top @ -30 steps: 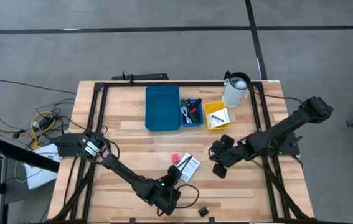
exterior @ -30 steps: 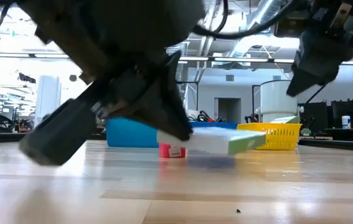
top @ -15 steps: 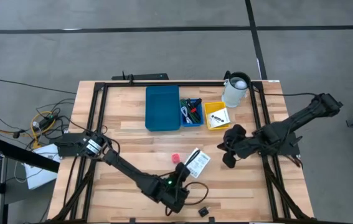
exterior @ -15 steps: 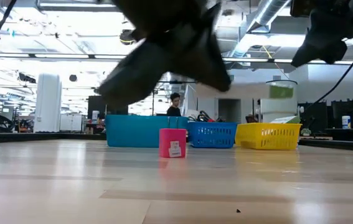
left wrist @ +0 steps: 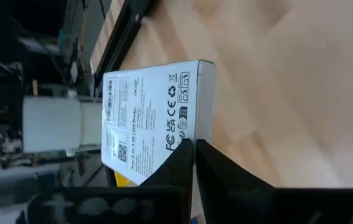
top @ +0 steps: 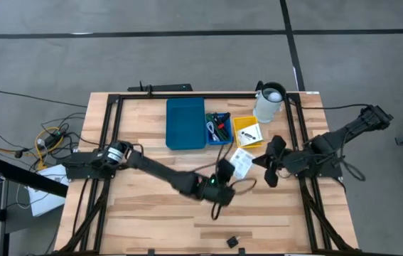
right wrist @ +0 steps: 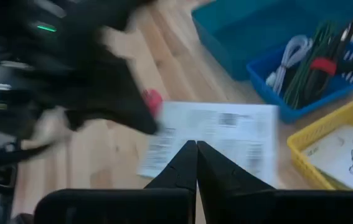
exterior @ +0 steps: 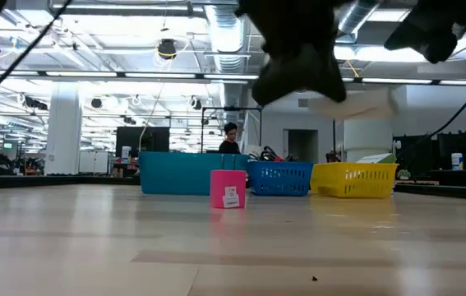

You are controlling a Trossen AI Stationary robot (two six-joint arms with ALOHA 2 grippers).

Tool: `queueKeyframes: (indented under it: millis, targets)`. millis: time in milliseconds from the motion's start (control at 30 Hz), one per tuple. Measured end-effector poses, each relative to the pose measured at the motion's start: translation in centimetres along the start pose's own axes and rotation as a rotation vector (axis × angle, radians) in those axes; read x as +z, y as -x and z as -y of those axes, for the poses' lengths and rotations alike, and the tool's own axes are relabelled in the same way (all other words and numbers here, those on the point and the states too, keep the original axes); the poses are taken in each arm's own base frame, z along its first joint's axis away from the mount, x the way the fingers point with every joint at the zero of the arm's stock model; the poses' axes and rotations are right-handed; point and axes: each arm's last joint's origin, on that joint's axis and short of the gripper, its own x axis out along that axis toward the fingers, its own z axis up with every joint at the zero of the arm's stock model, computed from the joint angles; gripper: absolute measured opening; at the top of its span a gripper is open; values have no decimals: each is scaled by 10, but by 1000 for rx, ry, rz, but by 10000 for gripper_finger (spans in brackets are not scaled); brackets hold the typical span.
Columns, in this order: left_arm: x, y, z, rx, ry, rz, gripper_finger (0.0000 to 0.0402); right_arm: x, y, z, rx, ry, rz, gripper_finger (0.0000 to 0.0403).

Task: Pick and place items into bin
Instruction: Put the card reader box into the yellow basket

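the left tool (top: 227, 169) is clenched on the white printed card (top: 240, 162), holding it in the air above the counter (top: 144, 171), just near of the yellow bin (top: 246, 132). in the low view the card (exterior: 356, 103) hangs well above the wood. the right tool (top: 270, 162), fingers pressed together and empty, hovers just right of the card. on the far side stand a large blue bin (top: 185, 123), a small blue bin (top: 218, 127) with cables and the white jug (top: 269, 103). a small pink-red piece (exterior: 228, 189) stands on the wood, and a tiny black block (top: 232, 242) lies at the near edge.
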Motion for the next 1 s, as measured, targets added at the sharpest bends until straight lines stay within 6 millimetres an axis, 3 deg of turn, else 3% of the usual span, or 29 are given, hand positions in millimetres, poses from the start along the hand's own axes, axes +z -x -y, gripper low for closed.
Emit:
queueKeyframes:
  millis: [433,700,1000]
  targets:
    - [-42,-60,-73,40,184,65,0,8,47,17,31,13,242,0]
    - [-66,-82,-107,54,427,145,0,8,49,18,19,19,256,0]
    - [-76,-90,-123,30,675,238,0,8,47,18,13,28,248,0]
